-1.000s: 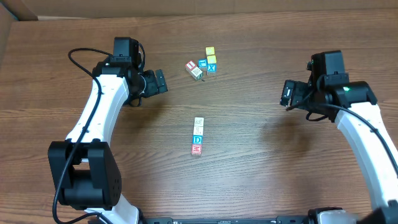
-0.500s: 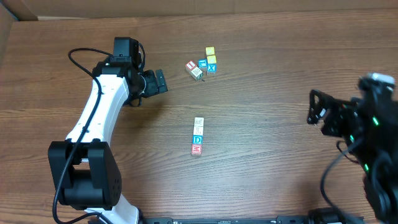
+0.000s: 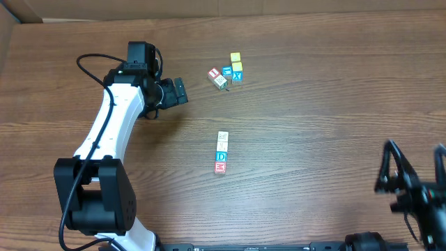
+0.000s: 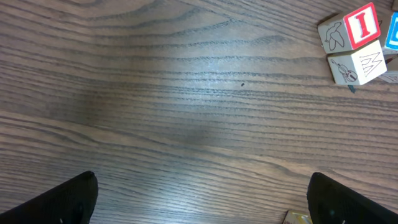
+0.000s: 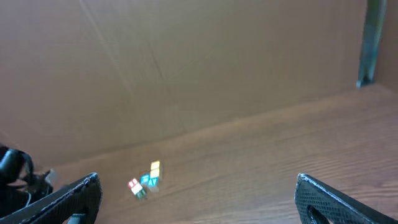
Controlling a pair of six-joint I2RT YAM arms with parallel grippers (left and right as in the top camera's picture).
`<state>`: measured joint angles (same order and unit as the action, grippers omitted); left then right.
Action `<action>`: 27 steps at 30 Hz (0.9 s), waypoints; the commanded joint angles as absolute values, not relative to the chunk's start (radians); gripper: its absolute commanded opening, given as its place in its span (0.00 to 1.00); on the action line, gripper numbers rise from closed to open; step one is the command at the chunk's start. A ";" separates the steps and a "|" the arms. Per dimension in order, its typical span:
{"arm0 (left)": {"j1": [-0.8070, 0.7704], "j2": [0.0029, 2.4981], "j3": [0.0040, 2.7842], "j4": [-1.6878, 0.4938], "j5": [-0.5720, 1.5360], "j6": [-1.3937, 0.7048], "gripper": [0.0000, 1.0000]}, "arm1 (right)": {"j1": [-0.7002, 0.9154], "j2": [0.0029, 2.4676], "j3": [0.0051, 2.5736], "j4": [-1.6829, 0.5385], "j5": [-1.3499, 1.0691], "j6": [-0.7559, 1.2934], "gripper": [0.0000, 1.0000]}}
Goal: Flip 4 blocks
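Here, blocks: four cubes in one short vertical row at the centre of the overhead frame, each touching the next, well apart from both arms.
Row order, top to bottom: cream block, cream block, D block, M block.
Left gripper: upper left of centre in the overhead view, fingers spread wide and holding nothing; its wrist view shows only bare table between the fingertips.
Right gripper: lower right corner of the overhead frame, fingers spread and empty, pointing toward the cardboard wall.
Other cubes: a loose cluster at upper centre of the overhead frame.
Red I cube: upper right of the left wrist view, touching a cream cube below it.
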<state>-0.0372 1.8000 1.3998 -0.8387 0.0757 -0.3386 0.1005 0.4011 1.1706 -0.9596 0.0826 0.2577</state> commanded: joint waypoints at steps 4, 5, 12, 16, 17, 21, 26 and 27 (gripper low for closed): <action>-0.033 1.795 1.410 -0.838 0.067 -0.352 1.00 | 0.094 0.193 0.991 -0.895 0.119 0.255 1.00; -0.033 1.795 1.410 -0.838 0.067 -0.352 1.00 | 0.088 0.155 0.949 -0.868 0.119 0.256 1.00; -0.033 1.795 1.410 -0.838 0.067 -0.352 1.00 | 0.048 0.004 0.702 -0.643 0.117 0.259 1.00; -0.033 1.795 1.410 -0.838 0.067 -0.352 1.00 | 0.038 0.004 0.574 -0.387 0.105 0.259 1.00; -0.033 1.795 1.410 -0.838 0.067 -0.352 1.00 | 0.038 0.004 0.538 -0.306 0.100 0.259 1.00; -0.033 1.795 1.410 -0.838 0.067 -0.352 1.00 | 0.038 0.004 0.376 0.049 0.071 0.259 1.00; -0.033 1.795 1.410 -0.838 0.067 -0.352 1.00 | 0.038 0.004 0.189 0.389 0.057 0.259 1.00; -0.033 1.795 1.410 -0.838 0.067 -0.352 1.00 | 0.038 0.004 0.160 0.434 0.057 0.259 1.00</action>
